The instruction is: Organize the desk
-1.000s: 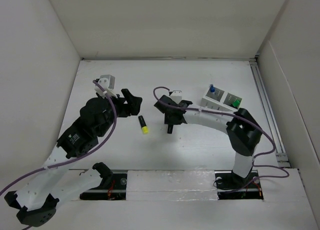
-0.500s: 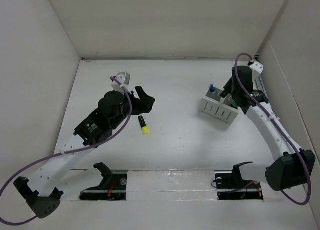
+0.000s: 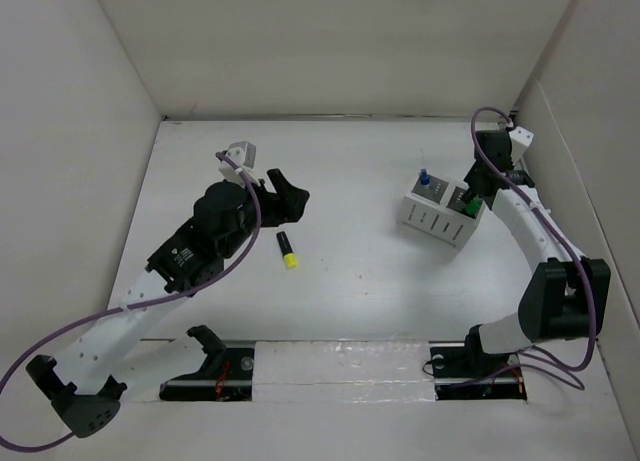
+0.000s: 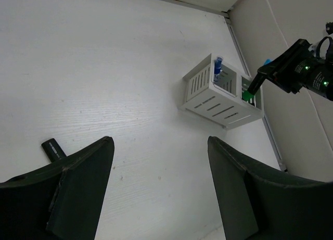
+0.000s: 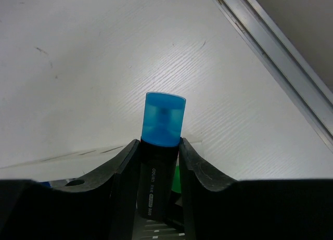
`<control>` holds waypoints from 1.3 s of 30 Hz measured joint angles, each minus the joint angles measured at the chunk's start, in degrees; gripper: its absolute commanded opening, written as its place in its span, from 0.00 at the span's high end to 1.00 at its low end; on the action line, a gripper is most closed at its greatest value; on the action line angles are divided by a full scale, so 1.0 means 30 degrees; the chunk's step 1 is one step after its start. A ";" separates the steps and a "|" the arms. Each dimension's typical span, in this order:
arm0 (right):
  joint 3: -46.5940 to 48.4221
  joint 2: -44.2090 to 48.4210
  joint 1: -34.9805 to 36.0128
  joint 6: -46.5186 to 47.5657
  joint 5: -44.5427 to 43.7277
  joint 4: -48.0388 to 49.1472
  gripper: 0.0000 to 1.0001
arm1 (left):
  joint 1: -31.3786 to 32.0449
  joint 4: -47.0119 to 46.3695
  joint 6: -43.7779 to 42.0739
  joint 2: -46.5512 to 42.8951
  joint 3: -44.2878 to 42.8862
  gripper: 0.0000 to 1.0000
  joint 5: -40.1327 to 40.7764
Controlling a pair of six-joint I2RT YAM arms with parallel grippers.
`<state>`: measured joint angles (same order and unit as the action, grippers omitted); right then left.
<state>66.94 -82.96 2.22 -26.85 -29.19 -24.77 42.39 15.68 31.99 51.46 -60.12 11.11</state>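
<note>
Overhead, the large matte-white desk tabletop [image 3: 370, 291] spreads beneath both arms, boxed in by white panel walls. The left gripper [image 3: 286, 195] hangs with its jaws spread wide and nothing between them, near a black marker with a yellow cap [image 3: 287, 251] that lies flat on the desk. The right gripper [image 5: 159, 152] pinches a black marker with a translucent blue cap [image 5: 163, 120] above the small white slotted holder [image 3: 438, 219], which contains a blue-tipped pen [image 3: 423, 178] and a green-capped marker [image 3: 471, 208].
</note>
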 measured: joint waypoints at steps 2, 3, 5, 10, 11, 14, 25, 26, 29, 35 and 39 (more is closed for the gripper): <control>-0.0022 0.0000 0.0109 0.0051 -0.0219 0.0015 0.78 | 0.0000 -0.0007 0.0022 -0.0160 0.0000 0.31 0.0109; -0.0087 0.0051 0.0153 0.0051 -0.0386 0.0138 0.76 | 0.0000 0.0000 0.0022 -0.0226 0.0000 0.31 0.0175; -0.0270 0.0189 0.0364 0.0044 -0.0678 0.0372 0.72 | 0.0000 0.0000 0.0015 -0.0335 0.0000 0.31 0.0328; -0.0554 0.0299 0.0918 0.0022 -0.1209 0.0408 0.70 | 0.0000 -0.0007 0.0015 -0.0262 0.0000 0.32 0.0386; -0.0619 0.0321 0.0998 0.0022 -0.1290 0.0415 0.70 | 0.0000 -0.0007 0.0015 -0.0204 0.0000 0.32 0.0379; -0.1035 0.0474 0.1173 -0.0007 -0.1472 0.0401 0.65 | 0.0000 0.0000 0.0015 -0.0073 0.0000 0.32 0.0379; -0.1348 0.1625 0.2178 -0.0168 -0.1705 -0.0211 0.42 | 0.0000 -0.0029 0.0007 -0.0073 0.0036 0.32 0.0357; -0.1341 0.1872 0.2331 -0.0102 -0.1683 -0.0233 0.46 | 0.0000 -0.0036 0.0000 -0.0080 0.0036 0.32 0.0357; -0.1290 0.2936 0.2922 0.0066 -0.1144 -0.0240 0.94 | 0.0000 -0.0087 -0.0007 -0.0168 0.0036 0.32 0.0401; -0.1355 0.3679 0.6623 0.0182 0.1173 0.0648 1.00 | 0.0000 -0.0146 -0.0299 -0.0801 0.0029 0.32 0.1020; -0.1166 0.1916 1.1125 -0.0036 0.2849 0.1683 0.71 | 0.0000 0.0044 -0.0459 -0.1239 -0.0306 0.33 0.1588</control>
<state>63.44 -77.21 35.59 -26.96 -20.64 -19.73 42.39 15.81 30.61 47.75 -61.04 15.88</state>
